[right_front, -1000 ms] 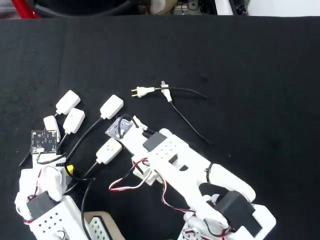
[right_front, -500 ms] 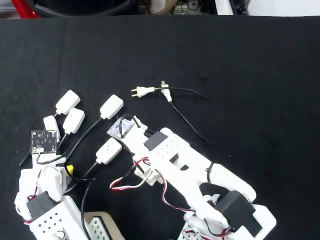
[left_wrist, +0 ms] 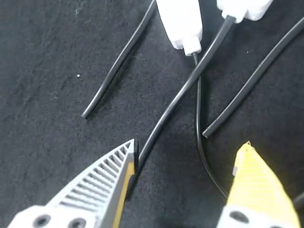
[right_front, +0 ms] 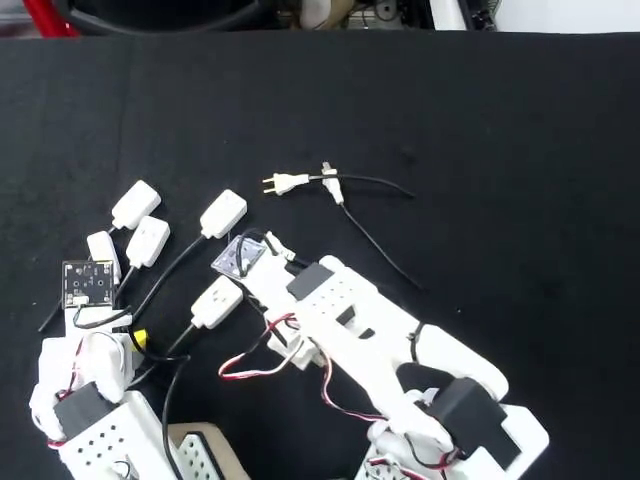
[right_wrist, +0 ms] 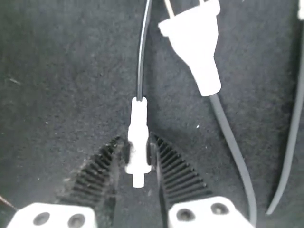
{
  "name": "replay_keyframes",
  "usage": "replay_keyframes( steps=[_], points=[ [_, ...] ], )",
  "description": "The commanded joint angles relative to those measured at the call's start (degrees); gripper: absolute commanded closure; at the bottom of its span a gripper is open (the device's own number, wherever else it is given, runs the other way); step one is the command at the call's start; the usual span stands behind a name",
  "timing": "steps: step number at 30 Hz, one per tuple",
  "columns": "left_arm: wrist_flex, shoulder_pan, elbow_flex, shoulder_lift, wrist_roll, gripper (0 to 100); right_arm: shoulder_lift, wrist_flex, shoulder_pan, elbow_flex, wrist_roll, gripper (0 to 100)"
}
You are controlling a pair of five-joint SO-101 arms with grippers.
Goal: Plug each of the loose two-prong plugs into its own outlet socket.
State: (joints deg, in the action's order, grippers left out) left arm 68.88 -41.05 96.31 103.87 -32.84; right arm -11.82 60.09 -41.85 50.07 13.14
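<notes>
Black table (right_front: 520, 120) — red bar (right_front: 45, 15) beyond its far edge.

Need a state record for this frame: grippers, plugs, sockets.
right gripper: shut on held plug
held plug: white, edge-on in the grip, black cable leading away, not in a socket
left gripper: open, empty, above crossing black cables
sockets: white, corded, clustered on the left arm's side, none visibly filled
loose plug: lying flat on black cloth, apart from the sockets
</notes>
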Motion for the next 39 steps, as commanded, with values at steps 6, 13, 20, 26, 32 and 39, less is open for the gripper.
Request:
replay_keyframes(
  steps=[6,13,20,26,32,39],
  points=[
    [-0.8,-0.4,1.1,0.4,-0.3,68,-12.9,-3.7,0.7,4.8,3.3,98.6],
    [-0.8,-0.4,1.1,0.4,-0.3,68,-34.9,-4.1,0.8,7.7,-1.3,98.7],
    [-1.1,1.6,0.6,0.4,-0.3,68,-54.4,-13.2,0.4,11.9,-4.8,98.7],
    [-0.7,13.7,-4.9,0.4,0.8,68,-58.2,-23.6,-0.6,14.6,-14.7,98.7],
    [-1.2,34.7,-13.8,0.4,11.2,70,-59.6,-26.3,-0.3,16.5,-24.0,98.7],
    [-1.1,50.2,-25.8,0.4,24.5,81,-70.0,-25.7,4.7,21.1,-27.9,98.7]
  ],
)
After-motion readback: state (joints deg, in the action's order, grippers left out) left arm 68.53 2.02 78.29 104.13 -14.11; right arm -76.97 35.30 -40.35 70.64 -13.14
